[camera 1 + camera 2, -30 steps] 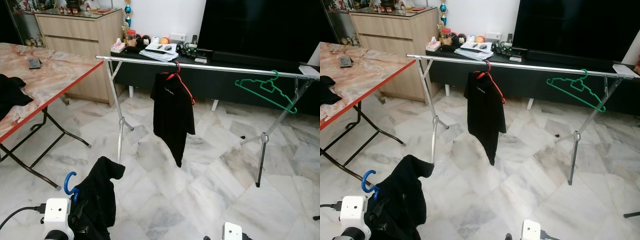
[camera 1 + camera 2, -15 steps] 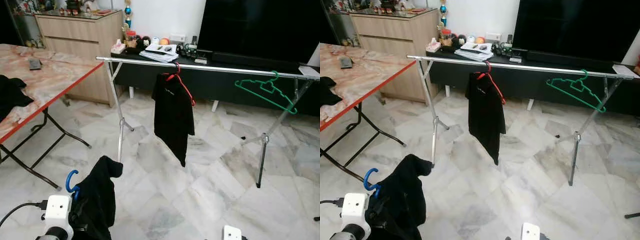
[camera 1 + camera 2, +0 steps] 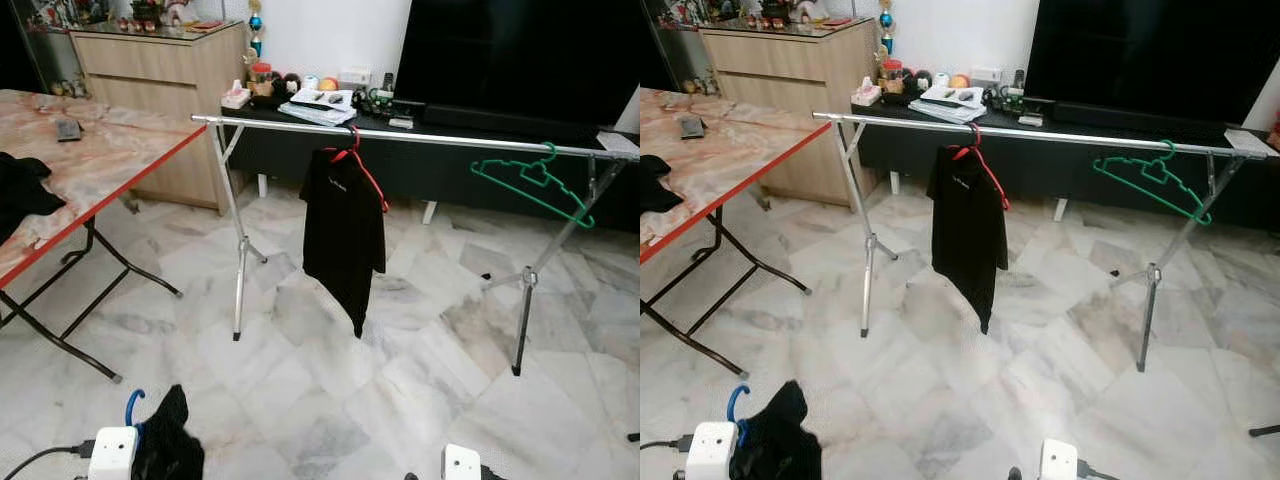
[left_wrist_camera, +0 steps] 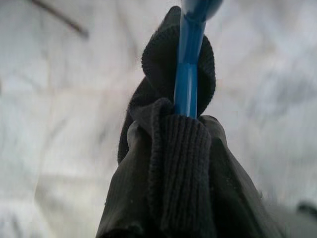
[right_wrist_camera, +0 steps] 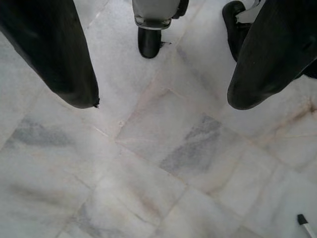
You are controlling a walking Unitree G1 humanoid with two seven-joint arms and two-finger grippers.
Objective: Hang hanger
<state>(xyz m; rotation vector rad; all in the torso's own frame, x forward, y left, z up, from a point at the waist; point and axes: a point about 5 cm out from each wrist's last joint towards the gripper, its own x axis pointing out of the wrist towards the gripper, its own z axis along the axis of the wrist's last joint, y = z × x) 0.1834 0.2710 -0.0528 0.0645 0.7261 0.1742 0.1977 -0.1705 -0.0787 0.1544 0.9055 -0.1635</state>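
Note:
A silver clothes rail (image 3: pixel 420 132) stands across the room ahead. On it hang a red hanger carrying a black shirt (image 3: pixel 345 235) and an empty green hanger (image 3: pixel 530 185). Low at the near left, my left gripper (image 3: pixel 140 452) is shut on a blue hanger (image 4: pixel 188 74), whose hook (image 3: pixel 131 405) sticks up above my wrist. A black garment (image 4: pixel 178 173) is bunched over that hanger and is pinched between the fingers. My right gripper (image 5: pixel 163 99) hangs open above the marble floor, with nothing between its fingers (image 5: pixel 64 54).
A marble-topped folding table (image 3: pixel 100 160) with a red edge stands at the left, a black cloth (image 3: pixel 20 190) lying on it. Behind the rail are a wooden cabinet (image 3: pixel 170 60), a black console (image 3: pixel 450 160) and a television (image 3: pixel 520 50). My foot (image 5: pixel 151 29) is beneath the right gripper.
My left arm has dropped, taking the blue hanger and black garment down to the bottom edge of the eye views. The rail and its hangers have not moved.

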